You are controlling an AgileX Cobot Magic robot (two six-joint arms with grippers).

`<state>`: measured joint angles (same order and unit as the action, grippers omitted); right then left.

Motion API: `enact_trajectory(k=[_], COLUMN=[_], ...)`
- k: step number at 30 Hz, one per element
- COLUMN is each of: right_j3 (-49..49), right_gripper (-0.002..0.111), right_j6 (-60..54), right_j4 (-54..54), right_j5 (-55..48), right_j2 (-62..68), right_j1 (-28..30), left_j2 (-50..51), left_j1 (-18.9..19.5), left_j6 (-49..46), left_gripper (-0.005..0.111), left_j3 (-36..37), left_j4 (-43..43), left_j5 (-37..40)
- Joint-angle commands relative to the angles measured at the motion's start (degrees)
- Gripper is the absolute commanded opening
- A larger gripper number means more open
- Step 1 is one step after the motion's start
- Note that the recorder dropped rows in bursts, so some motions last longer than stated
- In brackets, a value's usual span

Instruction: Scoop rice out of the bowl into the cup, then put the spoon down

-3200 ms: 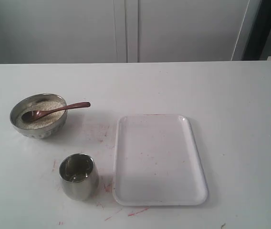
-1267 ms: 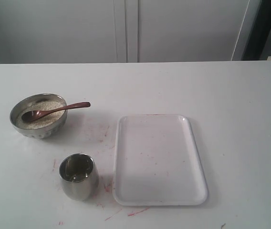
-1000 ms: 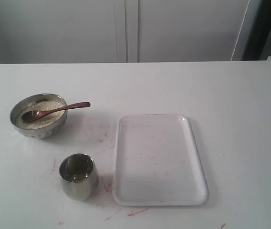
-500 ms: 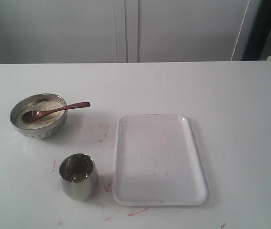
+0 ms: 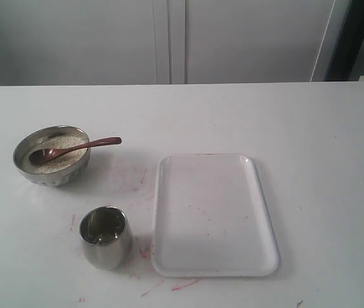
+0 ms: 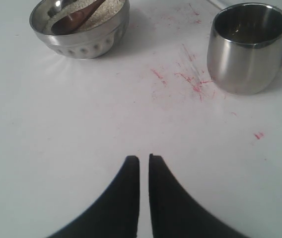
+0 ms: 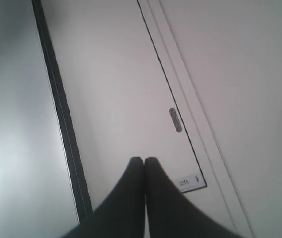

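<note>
The steel bowl stands at the table's left with rice in it. The wooden spoon lies with its head in the rice and its handle over the right rim. The empty steel cup stands nearer the front. Neither arm shows in the exterior view. In the left wrist view my left gripper hovers over bare table, short of the bowl, spoon, rice and cup; its fingers stand a thin slit apart, holding nothing. My right gripper is shut, pointing at cabinet doors.
A white rectangular tray lies right of the cup, empty apart from faint red marks. Red smears stain the table between bowl and cup. White cabinet doors run behind the table's far edge.
</note>
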<state>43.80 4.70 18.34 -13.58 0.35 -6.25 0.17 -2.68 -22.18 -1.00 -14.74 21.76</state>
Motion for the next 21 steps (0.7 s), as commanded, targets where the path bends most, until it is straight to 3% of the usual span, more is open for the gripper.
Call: enact_trajectory(k=[1,9,21], right_j3=[8.2,20.9,39.2], right_gripper=[0.0,0.0,0.0], right_j6=[-3.7,-8.3,-9.1], right_j4=[-0.6,-3.5,-8.4], right_j5=[-5.1,-9.1,-23.6], right_j2=[4.2,13.5,29.2], right_j1=[-0.4,-2.0,-6.1], left_j2=[-0.2,-0.2,-0.2], left_j1=[-0.3,-0.3,-0.3], left_j6=[-0.1,-0.1,-0.1], left_gripper=[0.014,0.014,0.014], left_j3=[0.3,0.3,0.3], left_j4=[-0.6,-0.6,-0.6], left_j5=[0.1,0.1,0.1])
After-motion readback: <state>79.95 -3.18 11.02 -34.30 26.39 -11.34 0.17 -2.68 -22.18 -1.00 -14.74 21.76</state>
